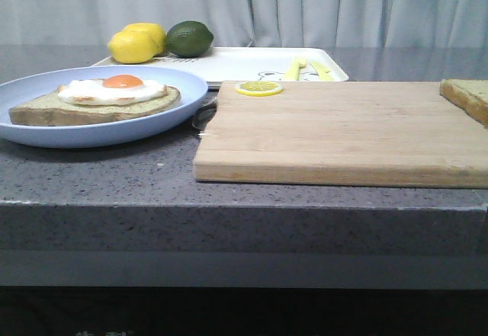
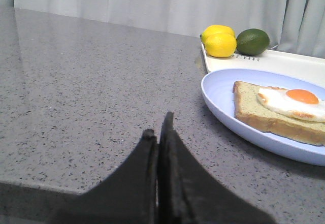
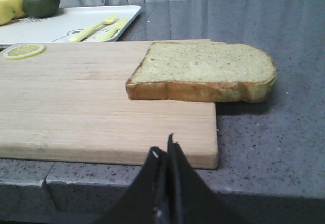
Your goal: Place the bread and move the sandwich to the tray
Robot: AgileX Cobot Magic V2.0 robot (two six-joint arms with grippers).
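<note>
The wooden cutting board [image 1: 343,130] is taken as the landmark. On its far right corner the bread [image 3: 203,70] is laid flat, one end jutting past the board's edge over the grey counter [image 2: 76,92]. A lemon slice [image 1: 258,88] is seen on the board's far left corner. Just left of the board, the light-blue plate [image 1: 152,126] is set on the counter, carrying a thinner bread slice [image 1: 91,107] topped with a fried egg [image 1: 113,89]. Behind the board the tray [image 1: 244,62] is placed, with yellow cutlery [image 1: 309,69] on it and two lemons [image 1: 136,44] and a lime [image 1: 189,38] at its far left end.

The left gripper [image 2: 158,142] is held low above the counter, left of the plate, fingers pressed together and nothing grasped. The right gripper [image 3: 165,155] is held low just off the board's near edge, pointed towards the bread, fingers likewise closed on nothing.
</note>
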